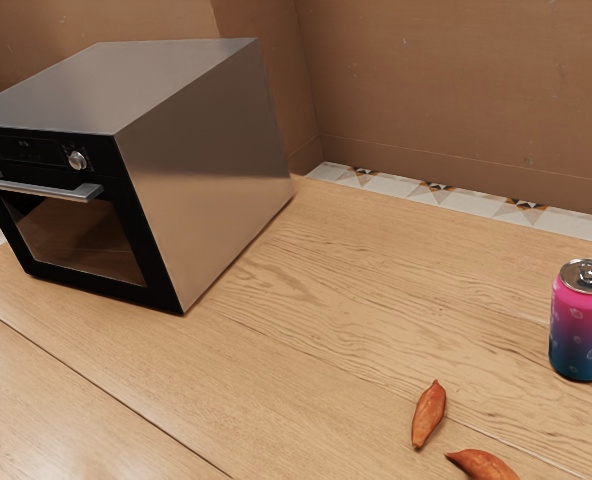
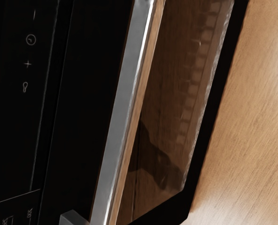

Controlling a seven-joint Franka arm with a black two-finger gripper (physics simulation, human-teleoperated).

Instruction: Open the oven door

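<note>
The oven (image 1: 191, 170) stands at the exterior view's left, a steel box with a black front and two round knobs. Its glass door (image 1: 76, 240) is closed flush against the front, and a silver bar handle (image 1: 41, 187) runs across the door's top. My hand's camera faces the front from close by: the handle (image 2: 125, 101) crosses the wrist view as a long slanted bar, with the door's window (image 2: 176, 93) on one side and the control panel (image 2: 17, 126) on the other. A dark shape shows in the window glass.
A pink and blue can (image 1: 582, 325) stands upright on the wooden table (image 1: 326, 290) at the exterior view's right. Two orange-brown pods, one (image 1: 429, 414) and another (image 1: 482, 465), lie near the front edge of that view. A brown wall (image 1: 456, 100) rises behind.
</note>
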